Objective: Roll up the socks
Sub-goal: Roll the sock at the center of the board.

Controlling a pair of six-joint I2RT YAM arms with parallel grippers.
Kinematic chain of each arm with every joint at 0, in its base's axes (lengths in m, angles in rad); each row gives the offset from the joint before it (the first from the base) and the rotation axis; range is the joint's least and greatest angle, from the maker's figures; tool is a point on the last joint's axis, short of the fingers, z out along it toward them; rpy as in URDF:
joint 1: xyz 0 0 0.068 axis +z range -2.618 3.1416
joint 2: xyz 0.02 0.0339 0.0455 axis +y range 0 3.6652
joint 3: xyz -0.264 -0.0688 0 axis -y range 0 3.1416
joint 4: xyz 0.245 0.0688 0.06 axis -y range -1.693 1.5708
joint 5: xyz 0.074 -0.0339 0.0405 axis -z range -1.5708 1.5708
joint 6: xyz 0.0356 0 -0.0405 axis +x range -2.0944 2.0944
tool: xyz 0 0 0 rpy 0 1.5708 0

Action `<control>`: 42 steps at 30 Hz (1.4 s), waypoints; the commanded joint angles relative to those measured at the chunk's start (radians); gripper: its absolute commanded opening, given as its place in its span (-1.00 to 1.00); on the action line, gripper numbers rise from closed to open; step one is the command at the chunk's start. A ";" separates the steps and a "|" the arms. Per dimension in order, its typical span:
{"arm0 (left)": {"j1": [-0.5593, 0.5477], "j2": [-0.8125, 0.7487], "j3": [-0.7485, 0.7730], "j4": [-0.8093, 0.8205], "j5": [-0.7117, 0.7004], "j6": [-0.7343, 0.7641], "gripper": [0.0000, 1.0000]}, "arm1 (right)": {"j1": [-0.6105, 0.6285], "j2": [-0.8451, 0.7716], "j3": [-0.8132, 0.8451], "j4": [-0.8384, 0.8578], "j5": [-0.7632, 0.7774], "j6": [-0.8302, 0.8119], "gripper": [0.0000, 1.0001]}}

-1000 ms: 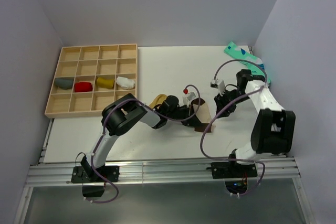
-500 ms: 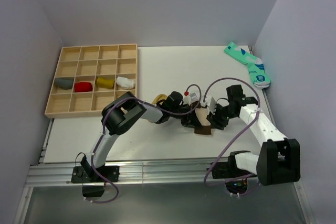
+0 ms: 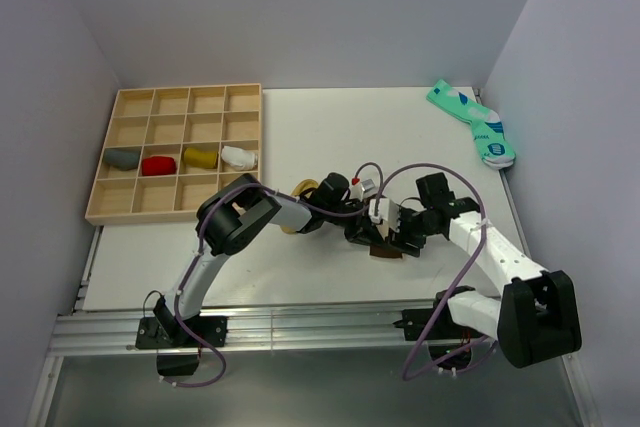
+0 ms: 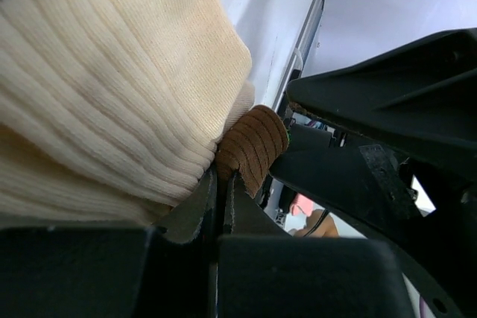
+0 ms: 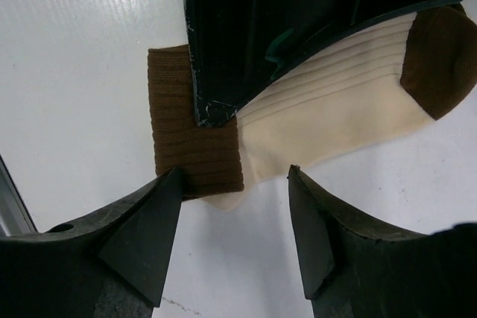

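The jaws of the left gripper (image 4: 220,184) are clenched on the brown ribbed band at one end of the beige sock (image 5: 328,109), which is spread on the white table (image 3: 300,127) near its front middle. The jaws of the right gripper (image 5: 233,173) are held wide apart at that band's near edge, with nothing grasped. A mustard-yellow sock (image 3: 298,190) is seen beside the left arm.

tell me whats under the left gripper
The beige sock: its brown cuff and cream ribbing show beside the shut left gripper; the stretch beneath it is hidden.
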 commanded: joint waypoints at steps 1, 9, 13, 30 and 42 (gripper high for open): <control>0.002 0.077 -0.024 -0.182 -0.026 0.036 -0.99 | 0.021 -0.026 -0.018 0.020 0.010 -0.037 0.33; 0.007 0.094 -0.004 -0.202 -0.027 0.046 -0.99 | 0.065 -0.063 -0.026 -0.033 0.028 -0.043 0.39; 0.008 0.097 0.001 -0.208 -0.030 0.049 -0.99 | 0.079 -0.050 -0.048 -0.025 0.040 -0.045 0.40; 0.010 0.097 0.016 -0.219 -0.021 0.059 -0.99 | 0.099 0.039 -0.074 0.086 0.077 -0.013 0.32; 0.011 0.031 0.027 -0.270 -0.099 0.131 -0.57 | 0.101 0.186 0.035 -0.003 0.068 0.046 -0.61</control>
